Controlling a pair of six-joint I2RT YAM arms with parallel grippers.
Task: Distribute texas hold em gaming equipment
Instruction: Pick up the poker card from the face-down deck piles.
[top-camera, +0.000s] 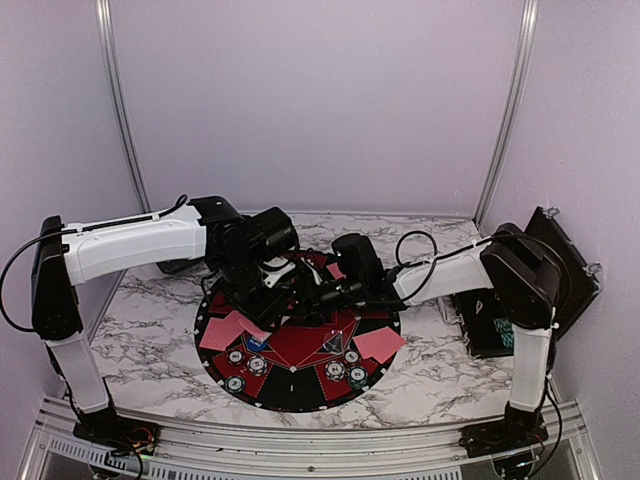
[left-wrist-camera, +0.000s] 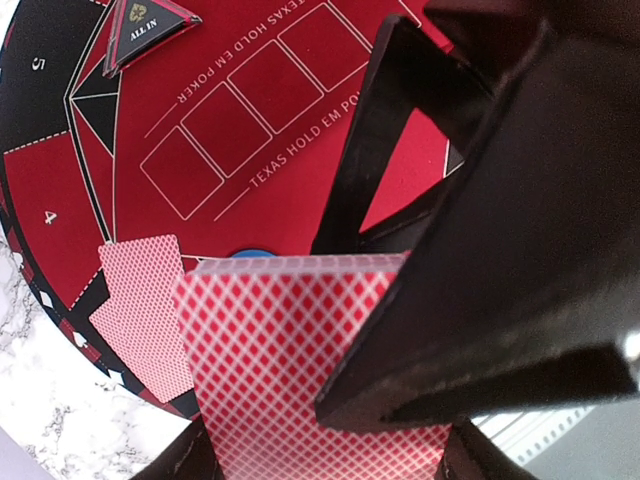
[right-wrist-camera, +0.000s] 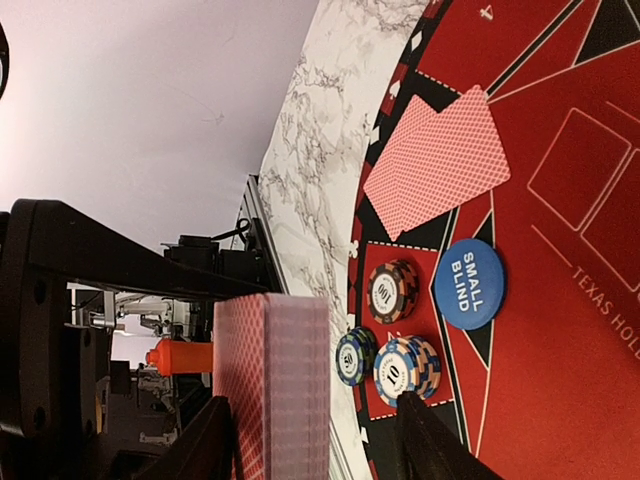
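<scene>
My left gripper (left-wrist-camera: 330, 452) is shut on a deck of red-backed playing cards (left-wrist-camera: 280, 370), held upright above the round mat (top-camera: 300, 392). My right gripper (right-wrist-camera: 315, 425) straddles the deck's (right-wrist-camera: 270, 380) top edge; its jaws stand open, with a gap between the deck and one finger (right-wrist-camera: 440, 445). Both grippers meet over the mat's far half (top-camera: 295, 285). Two overlapping cards (right-wrist-camera: 440, 160) lie face down at the mat's edge. A round blue "small blind" marker (right-wrist-camera: 470, 283) and three short chip stacks (right-wrist-camera: 392, 290) sit beside them.
More face-down cards (top-camera: 380, 345) and chip stacks (top-camera: 345, 370) lie on the mat's near right. A black triangular "all in" marker (left-wrist-camera: 145, 25) rests near its centre. A black case (top-camera: 495, 320) stands at the table's right edge, behind the right arm.
</scene>
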